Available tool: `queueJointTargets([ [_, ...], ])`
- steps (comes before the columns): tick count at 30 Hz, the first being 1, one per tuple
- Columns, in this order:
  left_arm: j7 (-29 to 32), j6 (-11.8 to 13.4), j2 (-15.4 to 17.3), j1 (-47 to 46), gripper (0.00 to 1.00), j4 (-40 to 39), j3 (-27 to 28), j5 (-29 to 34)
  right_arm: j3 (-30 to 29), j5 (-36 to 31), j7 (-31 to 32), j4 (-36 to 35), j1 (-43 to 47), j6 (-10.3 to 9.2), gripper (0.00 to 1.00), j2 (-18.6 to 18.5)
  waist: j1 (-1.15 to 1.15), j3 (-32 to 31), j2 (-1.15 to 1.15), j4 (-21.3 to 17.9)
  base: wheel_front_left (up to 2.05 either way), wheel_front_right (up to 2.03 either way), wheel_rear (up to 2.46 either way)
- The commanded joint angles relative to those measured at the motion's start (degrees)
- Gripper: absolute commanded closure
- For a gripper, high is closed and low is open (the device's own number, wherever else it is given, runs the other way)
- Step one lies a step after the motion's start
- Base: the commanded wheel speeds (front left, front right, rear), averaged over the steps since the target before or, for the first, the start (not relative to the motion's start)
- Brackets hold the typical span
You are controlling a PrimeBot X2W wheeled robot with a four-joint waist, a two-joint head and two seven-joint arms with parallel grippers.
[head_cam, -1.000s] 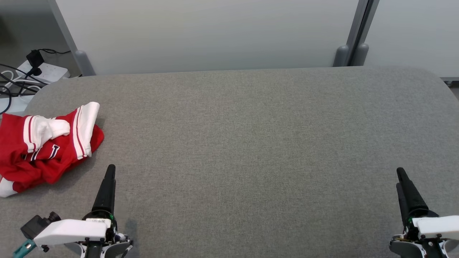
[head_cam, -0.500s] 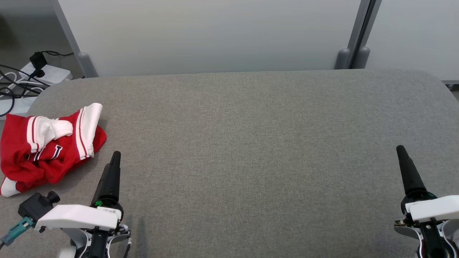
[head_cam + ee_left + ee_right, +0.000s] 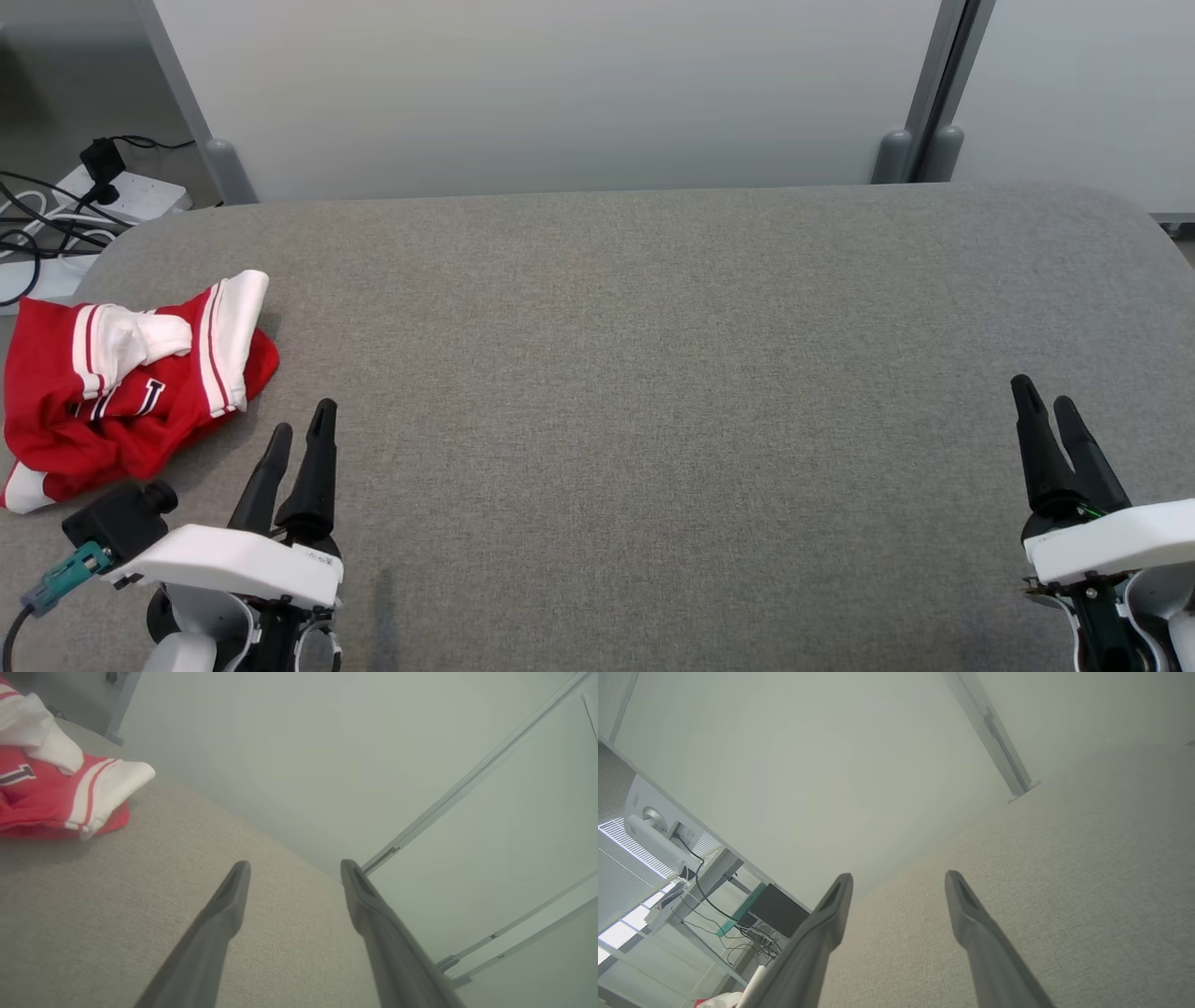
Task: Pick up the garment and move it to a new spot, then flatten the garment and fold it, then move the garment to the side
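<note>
Head view. A grey fabric-covered counter (image 3: 653,373) spans the frame, with rounded far corners. Pale partition panels (image 3: 560,93) stand along its far edge, with grey posts between them.

The garment (image 3: 131,373) is red with white striped bands and a dark letter. It lies crumpled in a heap at the counter's left side, reaching the left edge.

The left claw (image 3: 302,418) is low at the left, just to the right of the heap and nearer the robot, and is not touching it. Its fingers are spread wide with nothing between them. In the left wrist view both dark fingers stand over bare counter, with the garment off at the upper left, apart from them.

The right claw (image 3: 1043,392) is low at the right, well apart from the garment. Its fingers are also spread and empty. The right wrist view shows them over bare grey fabric.

A white power strip (image 3: 121,191) with a black plug and loose cables sits on the floor beyond the counter's far-left corner.
</note>
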Motion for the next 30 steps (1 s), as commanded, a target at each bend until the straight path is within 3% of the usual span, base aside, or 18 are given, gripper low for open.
queueJointTargets([
  [1, -0.6, 0.5, 1.6, -3.6, 0.00, -2.1, 0.3, 2.1, 0.6, -2.2, -0.8, -2.3, -1.8, 0.29, 0.00, -1.4, 0.00, 0.0, 0.00, 0.0, 0.00, 0.00, 0.00],
  [30, -4.8, 6.3, 6.1, -3.6, 0.00, -0.9, -5.2, 19.5, 1.7, -23.4, -4.8, 0.0, 1.6, 0.35, 0.00, 0.7, -0.01, -0.4, 0.00, 0.0, 0.00, 0.00, 0.00],
])
